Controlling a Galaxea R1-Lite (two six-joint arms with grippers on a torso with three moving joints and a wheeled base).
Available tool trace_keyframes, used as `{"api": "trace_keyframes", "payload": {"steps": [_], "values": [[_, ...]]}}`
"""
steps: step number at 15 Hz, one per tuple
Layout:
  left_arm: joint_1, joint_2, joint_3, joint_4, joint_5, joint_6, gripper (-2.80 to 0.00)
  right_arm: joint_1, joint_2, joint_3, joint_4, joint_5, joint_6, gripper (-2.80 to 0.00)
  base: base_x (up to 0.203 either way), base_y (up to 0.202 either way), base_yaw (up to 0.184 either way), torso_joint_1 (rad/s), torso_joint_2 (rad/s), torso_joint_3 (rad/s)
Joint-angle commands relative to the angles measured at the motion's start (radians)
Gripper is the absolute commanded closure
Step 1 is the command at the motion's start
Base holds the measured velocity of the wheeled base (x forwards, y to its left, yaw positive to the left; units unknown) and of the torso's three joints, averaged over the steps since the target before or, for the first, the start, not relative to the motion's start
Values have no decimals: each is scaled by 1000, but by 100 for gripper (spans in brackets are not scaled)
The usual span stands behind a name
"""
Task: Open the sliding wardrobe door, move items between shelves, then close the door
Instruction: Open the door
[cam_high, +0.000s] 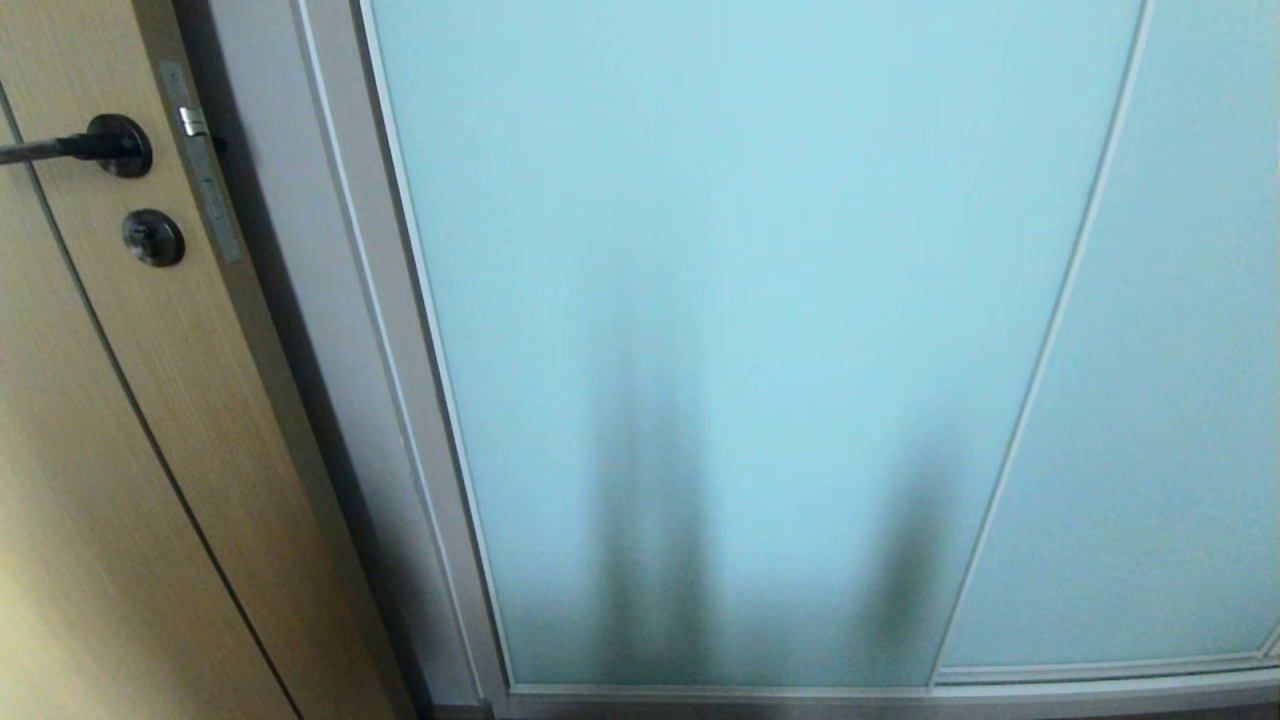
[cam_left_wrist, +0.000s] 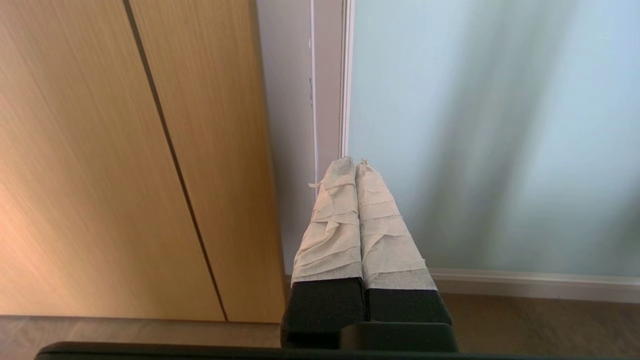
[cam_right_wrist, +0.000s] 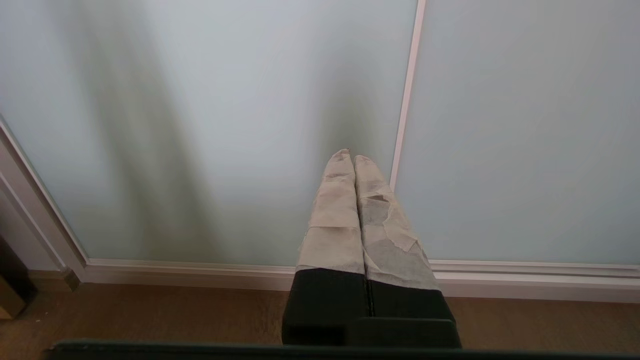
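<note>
The sliding wardrobe door (cam_high: 740, 330) is a tall frosted aqua glass panel in a thin silver-grey frame, and it stands closed across most of the head view. It also shows in both wrist views (cam_left_wrist: 490, 135) (cam_right_wrist: 225, 125). A second frosted panel (cam_high: 1170, 400) lies to its right. My left gripper (cam_left_wrist: 355, 162) is shut and empty, pointing at the door's left frame edge low near the floor. My right gripper (cam_right_wrist: 350, 156) is shut and empty too, near the strip between the two panels. The items and the shelves are hidden behind the glass. Neither arm shows in the head view.
A light wooden door (cam_high: 120, 420) with a black lever handle (cam_high: 95, 147) and a round lock (cam_high: 153, 237) stands to the left of the wardrobe. Wooden floor (cam_right_wrist: 150, 315) runs along the door's bottom rail (cam_right_wrist: 200, 272).
</note>
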Motion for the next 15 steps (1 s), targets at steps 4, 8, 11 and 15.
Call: {"api": "trace_keyframes", "payload": {"steps": [4,8,11,15], "values": [[0,16,-115,15,-13,22,0,0,1,0,1,0,0,0,0,0,0,0,0,0],[-2,295,-353,33,-50,29,0,0,1,0,-1,0,0,0,0,0,0,0,0,0],[-2,593,-546,-16,-56,31,0,0,1,0,-1,0,0,0,0,0,0,0,0,0],[-1,964,-724,-175,-23,33,0,0,1,0,-1,0,0,0,0,0,0,0,0,0]]}}
